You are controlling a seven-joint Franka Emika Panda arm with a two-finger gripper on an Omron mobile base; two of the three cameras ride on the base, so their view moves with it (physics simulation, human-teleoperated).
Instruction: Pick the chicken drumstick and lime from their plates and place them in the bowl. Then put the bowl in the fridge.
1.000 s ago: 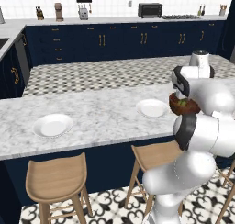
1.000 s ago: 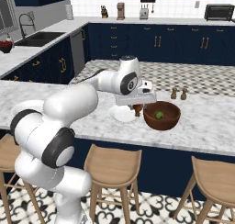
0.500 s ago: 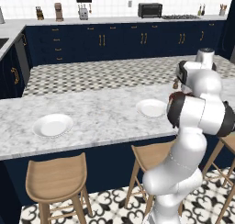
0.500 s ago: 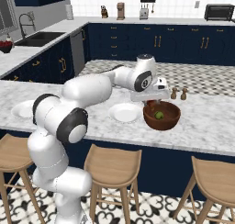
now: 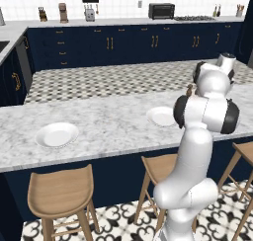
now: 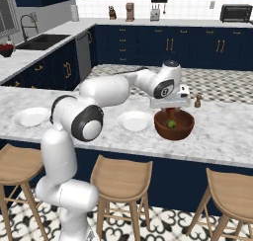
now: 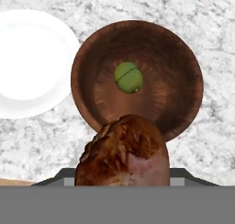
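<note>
Navy cabinets [image 6: 188, 42] with gold handles line the back of the kitchen, and a long marble desk [image 6: 232, 131] runs across the front with wooden stools [image 6: 121, 178] tucked under its near edge. Over the desk bends the white arm [image 6: 106, 89], its tool [image 6: 170, 108] hanging just above the brown wooden bowl [image 6: 174, 125]. From the hand view the tool is clamped on the chicken drumstick [image 7: 123, 152], whose fat reddish-brown end sits over the bowl's near rim; the fingertips themselves are hidden behind the meat. Two white plates lie on the desk: one [image 6: 134, 121] just beside the bowl on its left, and another [image 6: 31, 117] well apart toward the far left end; both are bare. Inside the bowl, near the middle of its floor, rests the lime [image 7: 128, 77]. Two small dark shakers [image 6: 198, 101] stand on the desk just behind the bowl.
</note>
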